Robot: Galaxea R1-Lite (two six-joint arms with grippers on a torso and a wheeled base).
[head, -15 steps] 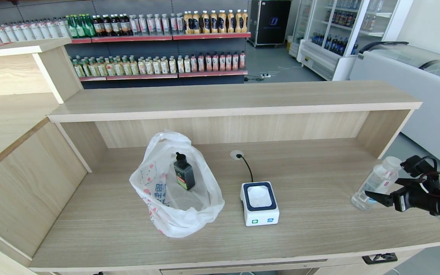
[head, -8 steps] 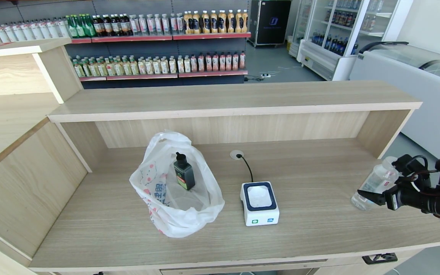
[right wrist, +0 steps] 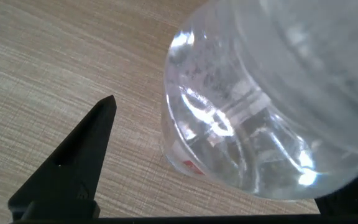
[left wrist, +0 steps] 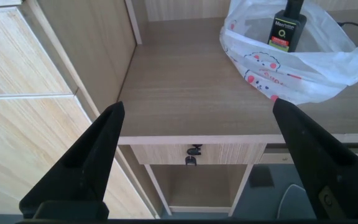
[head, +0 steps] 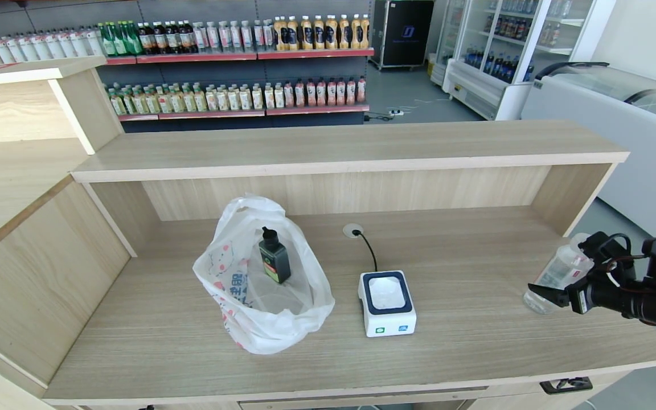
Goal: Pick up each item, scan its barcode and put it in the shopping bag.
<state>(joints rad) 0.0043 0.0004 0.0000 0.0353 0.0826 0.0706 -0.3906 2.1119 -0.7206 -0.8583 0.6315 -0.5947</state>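
A clear plastic bottle (head: 561, 266) with a white cap stands upright at the counter's right end. My right gripper (head: 550, 286) is open at its lower half. In the right wrist view the bottle (right wrist: 260, 93) sits between the fingers, with a gap to the dark finger (right wrist: 73, 168). The white shopping bag (head: 259, 290) stands open at centre left with a black bottle (head: 274, 257) inside. The white scanner (head: 386, 302) sits right of the bag. My left gripper (left wrist: 194, 155) hangs open, with nothing in it, before the counter's front edge, with the bag (left wrist: 291, 56) beyond.
The wooden counter (head: 464, 267) has a raised back ledge and side walls. A cable (head: 369, 250) runs from the scanner to a grommet. A drawer with a key (left wrist: 192, 155) is under the front edge. Drink shelves and fridges stand behind.
My right gripper has moved in toward the clear bottle, from beside it to straddling its lower half. The bottle, bag and scanner have stayed put.
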